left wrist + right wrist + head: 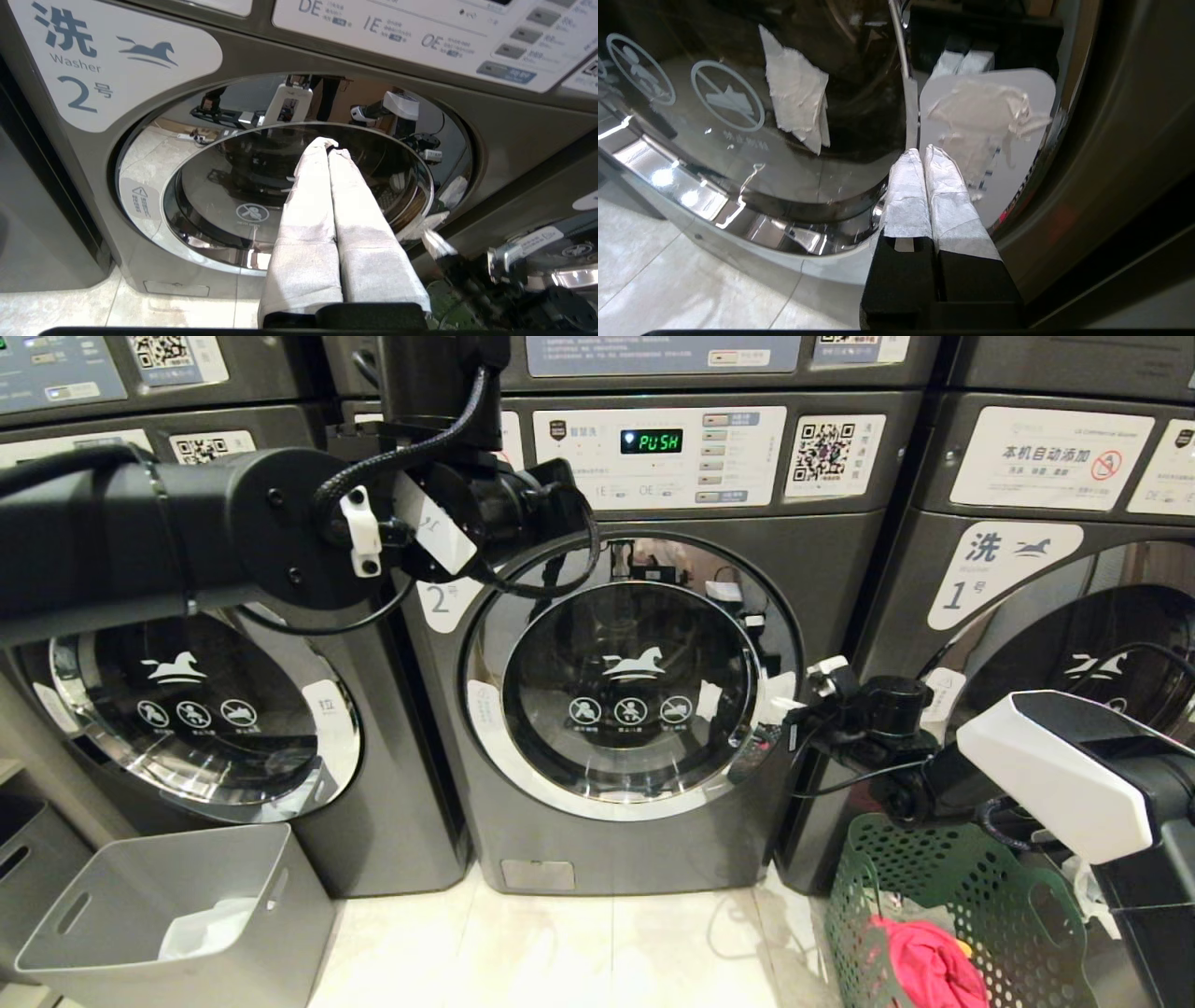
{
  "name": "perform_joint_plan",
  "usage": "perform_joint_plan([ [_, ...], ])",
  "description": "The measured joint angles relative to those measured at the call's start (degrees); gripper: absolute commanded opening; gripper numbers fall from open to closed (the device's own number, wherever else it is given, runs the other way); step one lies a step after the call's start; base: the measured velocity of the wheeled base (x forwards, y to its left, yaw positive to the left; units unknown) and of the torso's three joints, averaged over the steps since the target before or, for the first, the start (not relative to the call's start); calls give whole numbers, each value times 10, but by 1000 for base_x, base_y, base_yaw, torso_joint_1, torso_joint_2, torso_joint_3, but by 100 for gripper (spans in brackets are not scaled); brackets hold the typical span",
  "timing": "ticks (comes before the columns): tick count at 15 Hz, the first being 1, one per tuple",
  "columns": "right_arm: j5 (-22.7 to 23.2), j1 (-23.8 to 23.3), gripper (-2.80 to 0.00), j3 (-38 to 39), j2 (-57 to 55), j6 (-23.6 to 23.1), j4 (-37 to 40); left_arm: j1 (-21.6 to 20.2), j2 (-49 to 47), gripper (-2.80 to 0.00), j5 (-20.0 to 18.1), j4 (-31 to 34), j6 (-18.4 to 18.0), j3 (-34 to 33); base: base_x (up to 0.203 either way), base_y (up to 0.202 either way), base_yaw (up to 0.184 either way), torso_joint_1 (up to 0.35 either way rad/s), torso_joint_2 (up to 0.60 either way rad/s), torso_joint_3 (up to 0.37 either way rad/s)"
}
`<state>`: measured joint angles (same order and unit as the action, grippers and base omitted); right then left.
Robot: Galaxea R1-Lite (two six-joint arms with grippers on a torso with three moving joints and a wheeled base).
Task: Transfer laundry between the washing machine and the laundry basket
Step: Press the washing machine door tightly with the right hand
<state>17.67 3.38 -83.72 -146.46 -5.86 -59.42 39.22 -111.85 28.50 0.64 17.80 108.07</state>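
Washer door, shut; laundry lies in the green basket, low and right of the door. Right gripper, fingers pressed together and empty, sits at the door's right edge by the handle tab. Left gripper, likewise closed and empty, hovers above the door. Risk: closed fingers may slip off the tab, leaving the door latched.

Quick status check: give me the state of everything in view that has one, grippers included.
Washer 2 door: closed.
Washer display: lit, reads PUSH.
Right gripper: shut, empty, at the door's right edge.
Left gripper: shut, empty, raised before the door.
Green laundry basket: holds red laundry.
Grey bin: holds something white.
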Motion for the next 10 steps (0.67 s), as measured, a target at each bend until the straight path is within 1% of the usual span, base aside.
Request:
perform_joint_plan([
  [2, 0, 0, -280, -42, -21, 1, 0, 2, 9, -280, 5, -2, 1, -19, 0, 0, 0, 0, 0, 0],
  [7, -4, 0, -280, -163, -87, 0, 10, 12, 36, -280, 40, -2, 5, -41, 0, 0, 0, 0, 0, 0],
  [9, -17, 1, -280, -192, -105, -1, 13, 19, 53, -280, 57, -2, 6, -53, 0, 0, 0, 0, 0, 0],
  [10, -24, 1, -280, -193, -105, 0, 12, 22, 64, -280, 60, -1, 6, -62, 0, 0, 0, 0, 0, 0],
])
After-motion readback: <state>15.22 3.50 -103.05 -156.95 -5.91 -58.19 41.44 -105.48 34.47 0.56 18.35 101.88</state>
